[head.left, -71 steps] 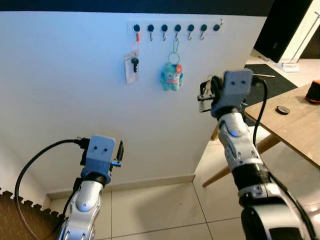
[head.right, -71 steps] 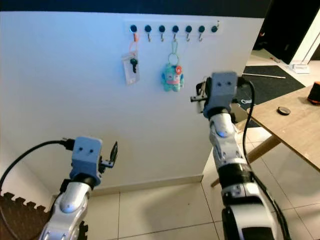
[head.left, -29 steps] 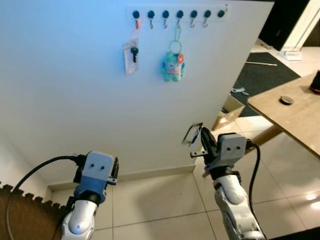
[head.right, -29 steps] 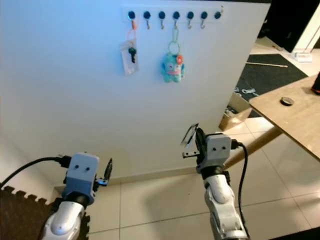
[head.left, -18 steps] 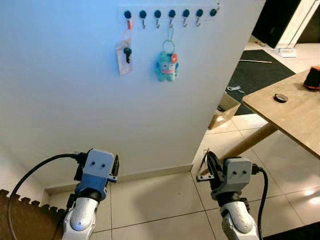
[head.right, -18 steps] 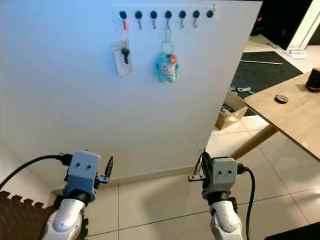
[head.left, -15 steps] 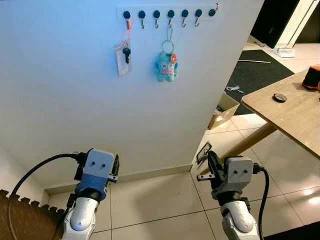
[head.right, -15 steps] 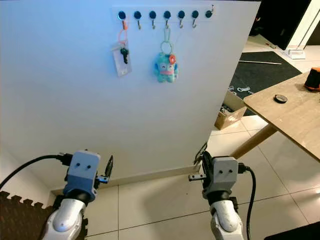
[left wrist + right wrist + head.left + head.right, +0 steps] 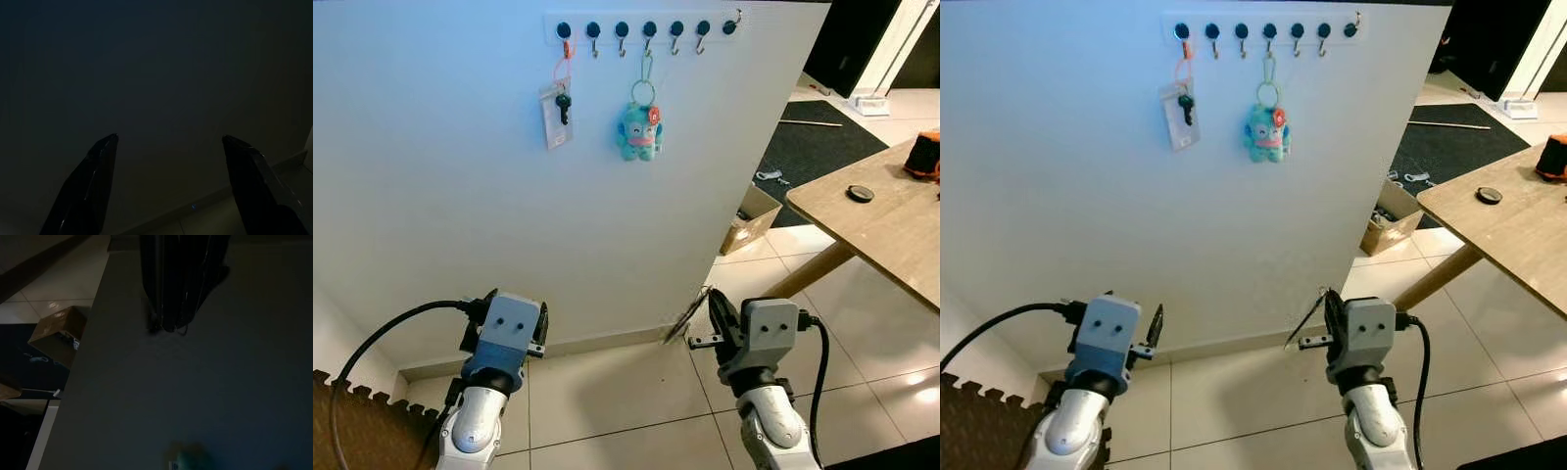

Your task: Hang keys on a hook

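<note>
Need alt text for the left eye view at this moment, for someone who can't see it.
The right gripper is low by the foot of a white wall, shut on a thin wire key ring. High above, a hook rack carries a tagged key and a teal plush keychain; the left gripper hangs idle.

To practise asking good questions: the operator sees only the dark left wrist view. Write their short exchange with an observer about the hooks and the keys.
Operator: My left hand is open in front of something dark. Where are the hooks?
Observer: A row of hooks sits high on the white wall, well above both hands.
Operator: Are any taken?
Observer: The first from the left holds a tag with a key; the fourth holds a blue toy.
Operator: Where are the keys?
Observer: The right hand is low near the floor, shut on the keys.
</note>
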Controlling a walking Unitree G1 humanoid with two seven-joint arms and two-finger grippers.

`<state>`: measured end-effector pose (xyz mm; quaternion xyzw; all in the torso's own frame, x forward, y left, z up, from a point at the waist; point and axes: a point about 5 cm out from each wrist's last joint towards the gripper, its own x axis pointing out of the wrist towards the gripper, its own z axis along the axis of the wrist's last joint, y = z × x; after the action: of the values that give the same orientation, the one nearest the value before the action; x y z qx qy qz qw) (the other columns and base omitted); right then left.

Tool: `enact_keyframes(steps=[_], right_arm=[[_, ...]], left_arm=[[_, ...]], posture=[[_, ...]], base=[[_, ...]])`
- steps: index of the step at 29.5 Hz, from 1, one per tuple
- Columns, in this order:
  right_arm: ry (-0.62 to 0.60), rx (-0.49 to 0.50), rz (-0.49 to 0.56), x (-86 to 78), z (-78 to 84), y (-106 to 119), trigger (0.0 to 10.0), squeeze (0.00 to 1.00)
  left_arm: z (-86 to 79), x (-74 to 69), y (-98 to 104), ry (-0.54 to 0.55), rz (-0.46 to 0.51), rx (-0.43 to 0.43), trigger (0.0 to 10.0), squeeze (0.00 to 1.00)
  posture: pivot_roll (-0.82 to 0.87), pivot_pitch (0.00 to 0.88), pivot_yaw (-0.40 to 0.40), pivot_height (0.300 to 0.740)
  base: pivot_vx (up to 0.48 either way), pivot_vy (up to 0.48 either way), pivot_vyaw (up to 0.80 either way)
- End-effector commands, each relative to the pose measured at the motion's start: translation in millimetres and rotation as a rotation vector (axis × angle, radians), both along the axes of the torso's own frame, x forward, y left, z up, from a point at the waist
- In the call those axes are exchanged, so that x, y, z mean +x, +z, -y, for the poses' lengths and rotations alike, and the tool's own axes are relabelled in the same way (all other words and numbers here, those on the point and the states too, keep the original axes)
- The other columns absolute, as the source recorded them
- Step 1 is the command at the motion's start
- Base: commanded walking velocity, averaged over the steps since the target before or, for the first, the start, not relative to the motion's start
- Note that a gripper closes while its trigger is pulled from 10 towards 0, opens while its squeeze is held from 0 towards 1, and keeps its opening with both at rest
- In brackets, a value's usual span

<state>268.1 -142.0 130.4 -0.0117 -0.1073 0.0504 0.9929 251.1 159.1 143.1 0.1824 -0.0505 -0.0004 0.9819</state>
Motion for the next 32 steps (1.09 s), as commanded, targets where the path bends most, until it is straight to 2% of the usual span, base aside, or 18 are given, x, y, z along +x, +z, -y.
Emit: enact_keyframes(steps=[1, 15, 32], right_arm=[[-0.003, -0.003, -0.015, -1.4, 0.8, -1.1, 10.0, 0.00], [0.009, 0.000, -0.024, -0.5, -2.8, -1.6, 10.0, 0.00], [0.016, 0.002, -0.033, -0.4, -4.1, -2.5, 10.0, 0.00]], left_arm=[[-1.0, -2.2, -7.8, -0.003, -0.030, 0.027, 10.0, 0.00], [-2.4, -1.4, -9.5, 0.008, -0.036, 0.029, 10.0, 0.00], [-1.1, -1.3, -10.5, 0.014, -0.047, 0.018, 10.0, 0.00]], posture=[[0.13, 0.145, -0.010, 0.740], [0.13, 0.143, -0.009, 0.740], [0.13, 0.150, -0.010, 0.740]], base=[[0.000, -0.454, 0.00], [0.053, -0.425, 0.00], [0.000, 0.000, 0.00]])
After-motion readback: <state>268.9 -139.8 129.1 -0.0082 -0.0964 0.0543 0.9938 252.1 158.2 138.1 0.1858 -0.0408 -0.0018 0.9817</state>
